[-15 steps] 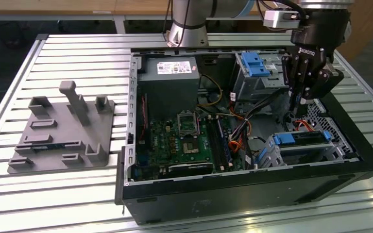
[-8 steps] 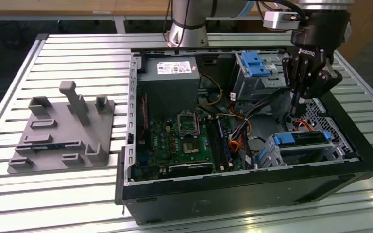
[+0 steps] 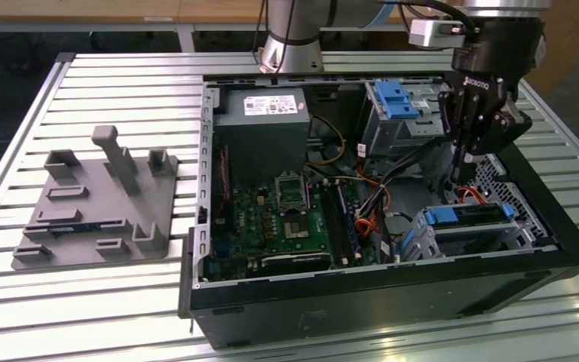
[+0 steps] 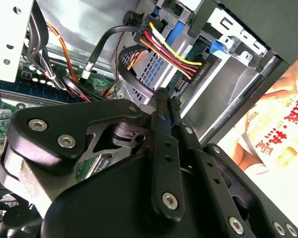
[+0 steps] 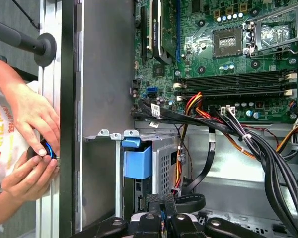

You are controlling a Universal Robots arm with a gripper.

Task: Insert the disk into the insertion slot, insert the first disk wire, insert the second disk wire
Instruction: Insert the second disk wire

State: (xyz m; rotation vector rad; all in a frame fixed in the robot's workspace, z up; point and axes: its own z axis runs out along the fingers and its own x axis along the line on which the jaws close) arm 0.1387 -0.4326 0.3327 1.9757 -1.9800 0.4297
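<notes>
The disk, silver in its blue carrier, lies in the insertion slot, the low silver cage at the exterior view's right inside the open computer case. Its blue carrier end shows in the first wrist view. My black gripper hangs just above and behind the cage, fingers nearly together, so it is almost shut. A bundle of red, yellow, orange and black wires ends in a black plug at the cage. A black flat cable loops right beside my fingertips; I cannot tell whether it is pinched.
A taller cage with a blue clip stands behind the gripper. The motherboard and power supply fill the case's left. A person's hands hold a blue-ringed object outside the case wall. A grey fixture sits left on the table.
</notes>
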